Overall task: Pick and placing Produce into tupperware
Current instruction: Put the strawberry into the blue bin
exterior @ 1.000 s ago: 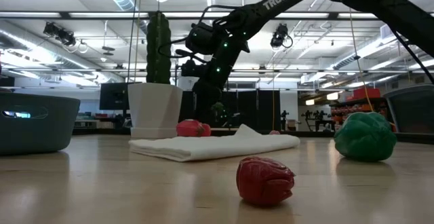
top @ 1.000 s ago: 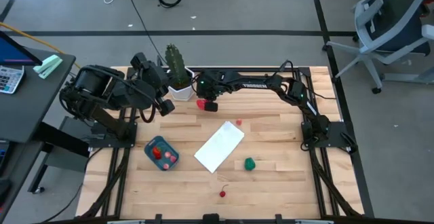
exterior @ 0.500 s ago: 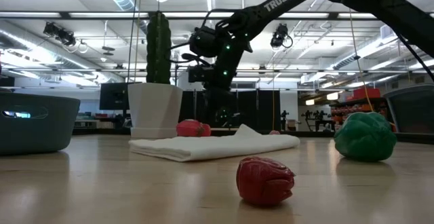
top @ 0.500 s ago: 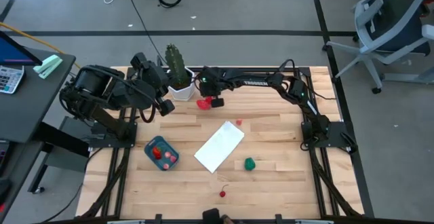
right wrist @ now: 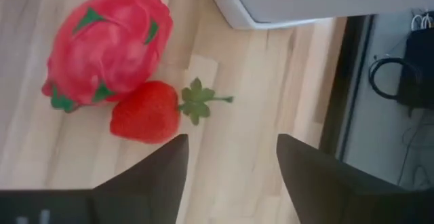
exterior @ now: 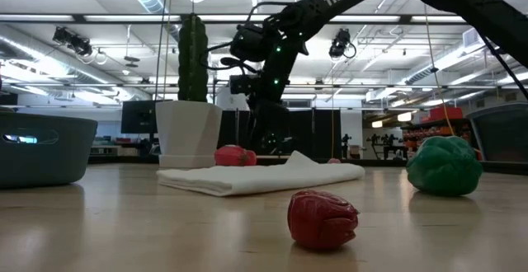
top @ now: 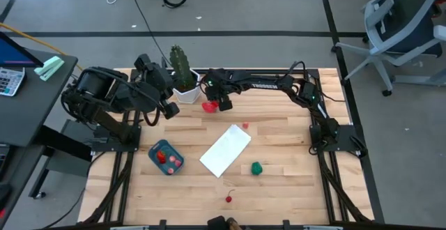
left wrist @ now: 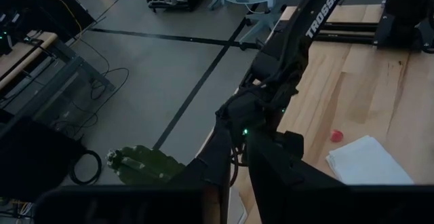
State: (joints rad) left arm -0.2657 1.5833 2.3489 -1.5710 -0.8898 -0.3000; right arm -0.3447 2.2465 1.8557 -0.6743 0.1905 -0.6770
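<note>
My right gripper [right wrist: 230, 176] is open near the table's far edge, just right of a pink-red ball with green flecks [right wrist: 112, 44] and a red strawberry [right wrist: 146, 119] that lie side by side on the wood. Nothing is between its fingers. In the high view the gripper [top: 224, 104] stands beside that red produce [top: 208, 106]. The teal tupperware [top: 165, 157] sits on the table at the near left with red pieces in it. A green piece [top: 257, 168], a small red piece [top: 228, 198] and a pinkish one [top: 245, 125] lie loose. My left gripper [top: 169, 109] waits at the far left.
A tall green cactus in a white pot [top: 184, 83] stands just beyond the right gripper, at the far edge. A white flat panel [top: 225, 150] lies mid-table. In the low view the tupperware [exterior: 41, 148] stands at the left and the green piece [exterior: 444, 166] at the right.
My right gripper has risen a little and shifted slightly toward the table's right edge, away from the red produce beside the pot. The produce has stayed where it was.
</note>
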